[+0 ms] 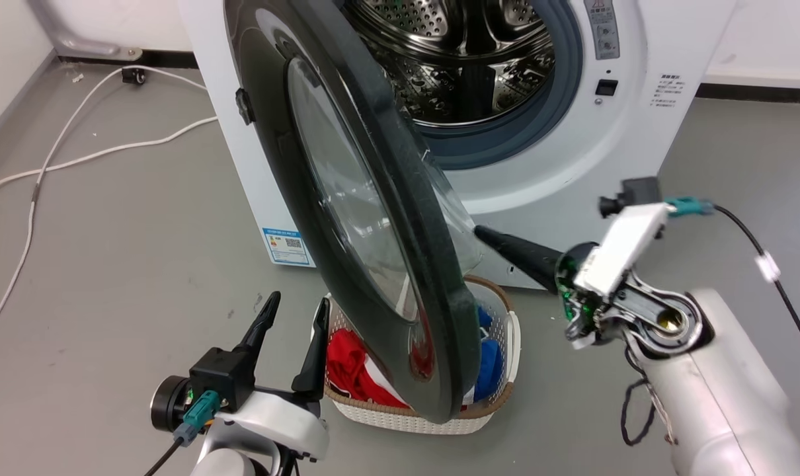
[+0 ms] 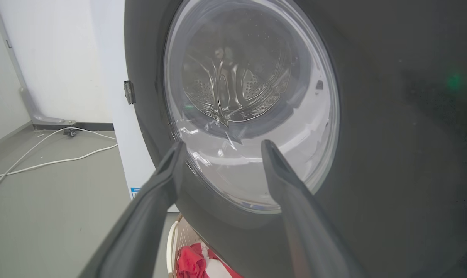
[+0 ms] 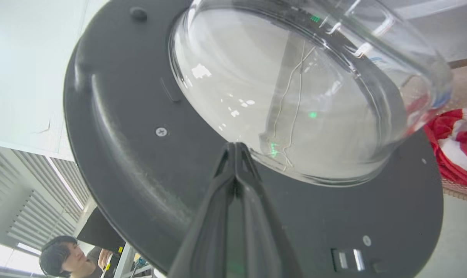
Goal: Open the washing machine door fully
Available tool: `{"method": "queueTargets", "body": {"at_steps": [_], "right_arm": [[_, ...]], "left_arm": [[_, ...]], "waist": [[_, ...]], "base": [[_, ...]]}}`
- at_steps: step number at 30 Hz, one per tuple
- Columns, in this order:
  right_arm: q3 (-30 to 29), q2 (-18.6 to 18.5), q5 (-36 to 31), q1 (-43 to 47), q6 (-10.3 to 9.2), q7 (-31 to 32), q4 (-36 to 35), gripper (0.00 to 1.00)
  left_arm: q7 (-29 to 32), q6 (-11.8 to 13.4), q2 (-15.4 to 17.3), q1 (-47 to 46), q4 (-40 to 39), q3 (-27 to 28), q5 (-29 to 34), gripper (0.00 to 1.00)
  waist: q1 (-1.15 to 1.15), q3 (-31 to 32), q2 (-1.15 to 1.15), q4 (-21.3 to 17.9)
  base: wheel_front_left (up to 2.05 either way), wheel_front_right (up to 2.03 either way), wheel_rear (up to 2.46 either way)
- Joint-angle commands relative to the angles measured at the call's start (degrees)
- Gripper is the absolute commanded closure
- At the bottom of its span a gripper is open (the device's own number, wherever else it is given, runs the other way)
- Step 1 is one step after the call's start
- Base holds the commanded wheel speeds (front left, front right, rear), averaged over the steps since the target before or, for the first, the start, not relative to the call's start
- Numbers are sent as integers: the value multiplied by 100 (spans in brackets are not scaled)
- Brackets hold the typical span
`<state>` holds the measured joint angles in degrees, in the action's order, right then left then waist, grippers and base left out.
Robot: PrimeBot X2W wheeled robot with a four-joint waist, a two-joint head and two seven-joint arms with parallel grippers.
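Head view has the washing machine door [image 1: 400,198] swung partway out from the washing machine [image 1: 559,152], nearly edge-on, with its hinge side on the machine's left. The steel drum [image 1: 466,59] and grey rubber ring [image 1: 539,119] show behind the door.

The right hand [image 1: 482,231] reaches in behind the door from a bent pale forearm. Its two fingers are pressed together with nothing between them. In the right wrist view that hand [image 3: 235,144] has its joined tip short of the door's [image 3: 141,154] black inner face, out by the bulging glass bowl [image 3: 287,96].

The left hand [image 1: 298,301] hovers low before the door's outer face, clear of it, fingers upright and spread wide, empty. In the left wrist view its fingers [image 2: 222,143] frame the lower part of the door's [image 2: 372,154] window.

A white laundry basket [image 1: 406,416] with red clothes [image 1: 354,363] and blue clothes [image 1: 489,360] sits on the floor right under the door's lower edge. White cables [image 1: 76,158] lie on the floor well beyond the door's hinge side. A person [image 3: 60,258] shows past the door's rim in the right wrist view.
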<state>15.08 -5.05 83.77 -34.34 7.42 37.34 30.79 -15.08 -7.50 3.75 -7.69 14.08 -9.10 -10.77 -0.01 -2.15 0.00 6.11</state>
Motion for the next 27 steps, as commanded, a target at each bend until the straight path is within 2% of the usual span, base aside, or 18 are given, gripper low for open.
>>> {"method": "queueTargets", "body": {"at_steps": [1, 6, 13, 18, 19, 20, 21, 22, 27], "right_arm": [[-97, 5, 25, 178, 12, -141, -51, 100], [-654, -67, 19, 791, 12, -1082, -385, 100], [-1331, -128, -46, 2140, 13, -2160, -1246, 100], [-1662, -139, -494, 3084, 13, -2938, -1933, 100], [-1695, -168, -672, 3211, 12, -3072, -2039, 92], [-1724, -175, -830, 3316, 13, -3202, -2122, 52], [-1757, -168, -1002, 3420, 13, -3314, -2184, 5], [-1785, -165, -1172, 3518, 12, -3414, -2252, 0], [-2040, -189, -2364, 3816, 13, -3853, -2492, 0]], "left_arm": [[-13, 2, 26, 55, 7, 14, 14, 0], [-13, 4, 30, 149, 27, 90, 35, 0], [-13, 6, 27, 228, 106, 127, 40, 0], [-13, 5, 48, 268, 149, 154, 41, 0], [-13, 5, 49, 276, 150, 165, 42, 0], [-13, 6, 52, 280, 149, 179, 42, 0], [-13, 6, 51, 287, 161, 186, 45, 0], [-13, 6, 48, 295, 167, 190, 50, 0], [-13, 5, 59, 325, 228, 186, 60, 0]], "waist": [[1, 31, 0, -19], [1, 114, 0, -138], [1, 255, 0, -250], [1, 339, 0, -312], [1, 347, 0, -329], [1, 357, 0, -352], [1, 370, 0, -371], [1, 381, 0, -385], [1, 414, 0, -458]], "base": [[0, 0, 0], [0, 0, 0], [0, 0, 0], [0, 0, 0], [0, 0, 0], [0, 0, 0], [0, 0, 0], [0, 0, 0], [0, 0, 0]]}}
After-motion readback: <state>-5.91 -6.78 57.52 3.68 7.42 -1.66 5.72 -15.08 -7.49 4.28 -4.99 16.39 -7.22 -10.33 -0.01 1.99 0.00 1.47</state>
